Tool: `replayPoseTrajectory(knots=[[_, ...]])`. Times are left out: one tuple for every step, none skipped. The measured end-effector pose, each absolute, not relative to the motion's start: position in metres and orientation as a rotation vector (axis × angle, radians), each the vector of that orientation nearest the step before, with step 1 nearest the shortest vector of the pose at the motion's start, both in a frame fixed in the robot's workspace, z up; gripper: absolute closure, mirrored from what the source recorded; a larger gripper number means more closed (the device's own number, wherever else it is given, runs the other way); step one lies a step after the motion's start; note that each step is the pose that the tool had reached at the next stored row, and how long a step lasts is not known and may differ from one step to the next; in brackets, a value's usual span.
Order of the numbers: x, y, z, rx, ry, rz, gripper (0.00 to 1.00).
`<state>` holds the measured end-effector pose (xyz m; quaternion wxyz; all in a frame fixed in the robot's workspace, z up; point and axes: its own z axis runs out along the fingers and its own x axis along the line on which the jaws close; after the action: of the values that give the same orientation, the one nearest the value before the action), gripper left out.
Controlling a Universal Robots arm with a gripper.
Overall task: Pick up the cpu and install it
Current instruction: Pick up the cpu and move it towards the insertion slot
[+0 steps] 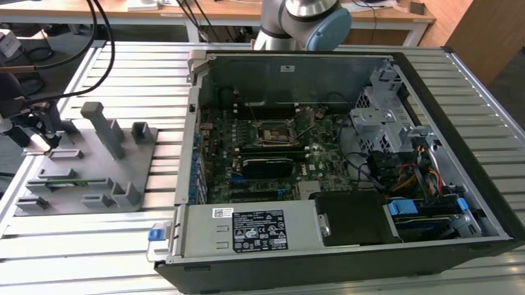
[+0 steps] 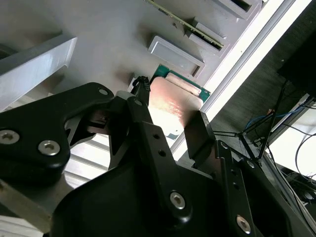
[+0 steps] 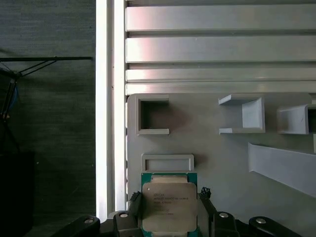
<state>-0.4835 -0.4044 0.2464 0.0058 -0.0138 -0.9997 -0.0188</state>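
The gripper (image 1: 43, 138) holding the cpu (image 3: 169, 207) above the tray (image 1: 152, 184)
Exterior view: it hangs over the tray, well apart from the computer case (image 1: 328, 270). Both wrist views: the cpu lies flat between the jaws, clamped. A lopsided pinch could tilt it.

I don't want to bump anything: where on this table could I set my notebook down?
In the exterior view, bare table slats lie below the grey fixture plate and above it. Crowded: the plate, with the hand holding the cpu above it, and the open computer case.
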Motion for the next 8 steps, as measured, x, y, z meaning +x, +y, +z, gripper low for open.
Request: replayPoseTrajectory(knots=[[-0.4835, -0.4044, 0.2465, -0.043, -3.129, -0.059, 0.47], [-0.4835, -0.4044, 0.247, -0.043, -3.129, -0.059, 0.47], [-0.4835, -0.4044, 0.2477, -0.043, -3.129, -0.058, 0.47], [-0.4835, -0.4044, 0.2483, -0.043, -3.129, -0.059, 0.47], [-0.4835, -0.4043, 0.249, -0.043, -3.129, -0.059, 0.47], [-0.4835, -0.4043, 0.2499, -0.043, -3.129, -0.059, 0.47], [-0.4835, -0.4043, 0.251, -0.043, -3.129, -0.059, 0.47], [-0.4835, -0.4043, 0.2522, -0.043, -3.129, -0.059, 0.47]])
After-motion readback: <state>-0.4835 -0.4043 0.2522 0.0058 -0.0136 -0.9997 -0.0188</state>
